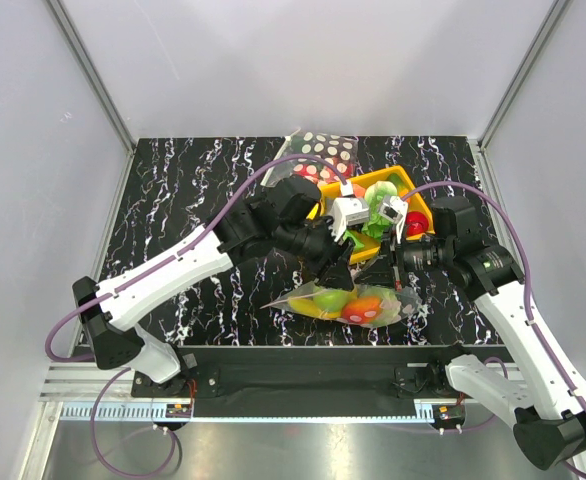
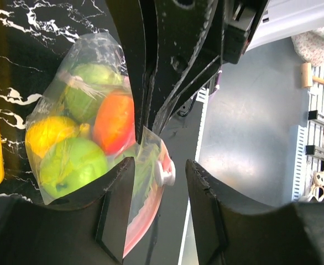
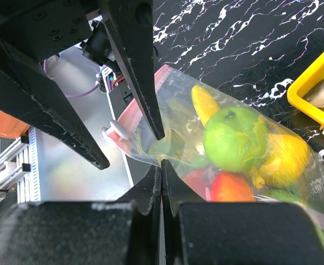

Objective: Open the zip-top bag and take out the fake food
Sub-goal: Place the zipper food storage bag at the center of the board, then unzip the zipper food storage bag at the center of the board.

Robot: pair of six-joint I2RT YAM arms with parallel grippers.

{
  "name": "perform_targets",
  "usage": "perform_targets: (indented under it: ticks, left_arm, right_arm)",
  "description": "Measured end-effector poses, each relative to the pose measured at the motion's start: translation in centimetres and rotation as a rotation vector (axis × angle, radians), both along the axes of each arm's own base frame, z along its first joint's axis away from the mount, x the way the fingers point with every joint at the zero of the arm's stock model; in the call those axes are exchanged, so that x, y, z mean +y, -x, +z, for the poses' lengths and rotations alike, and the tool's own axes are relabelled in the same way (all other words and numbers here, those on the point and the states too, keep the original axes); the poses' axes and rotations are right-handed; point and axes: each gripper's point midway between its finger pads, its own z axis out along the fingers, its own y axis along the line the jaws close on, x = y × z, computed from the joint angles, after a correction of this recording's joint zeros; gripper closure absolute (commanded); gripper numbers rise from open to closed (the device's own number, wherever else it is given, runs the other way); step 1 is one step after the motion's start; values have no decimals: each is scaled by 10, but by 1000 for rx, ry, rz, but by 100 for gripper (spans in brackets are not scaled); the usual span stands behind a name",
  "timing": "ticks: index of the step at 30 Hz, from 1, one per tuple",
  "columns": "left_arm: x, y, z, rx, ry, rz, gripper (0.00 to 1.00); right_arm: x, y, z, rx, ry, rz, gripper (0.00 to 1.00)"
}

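Left fingers apart, right fingers together

Clear crinkly plastic zip-top bag: see-through film, pink zip strip, white slider. Glossy plastic fake food inside: green, yellow, orange-red. Marbled table top: black, white veins. Shallow plastic tray: yellow. Flat polka-dot bag: white, red, green dots. Arm cables: purple.
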Motion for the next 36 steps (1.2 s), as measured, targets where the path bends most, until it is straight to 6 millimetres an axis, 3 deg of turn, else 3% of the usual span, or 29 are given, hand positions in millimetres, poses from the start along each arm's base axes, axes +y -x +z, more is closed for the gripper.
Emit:
perform_targets:
  ticks: [6, 8, 9, 11, 12, 13, 36]
  left_arm:
    - [-3, -2, 4, -3, 18, 6, 55]
    - [-4, -2, 5, -1, 24, 10, 64]
    - [-5, -2, 5, 1, 26, 11, 75]
    - [-5, -2, 4, 4, 28, 14, 85]
    - [-6, -2, 4, 5, 29, 14, 98]
    - [-6, -2, 3, 8, 27, 15, 100]
    - [10, -10, -6, -74, 59, 90, 99]
  right_arm:
    - [0, 0, 0, 0, 0, 0, 100]
    - [0, 1, 0, 5, 2, 0, 100]
    - [-1, 1, -1, 6, 2, 0, 100]
    - [-1, 1, -1, 6, 4, -2, 100]
    - [-1, 0, -1, 7, 5, -5, 100]
    - [-1, 0, -1, 9, 8, -10, 100]
    - [9, -11, 8, 161, -31, -107, 100]
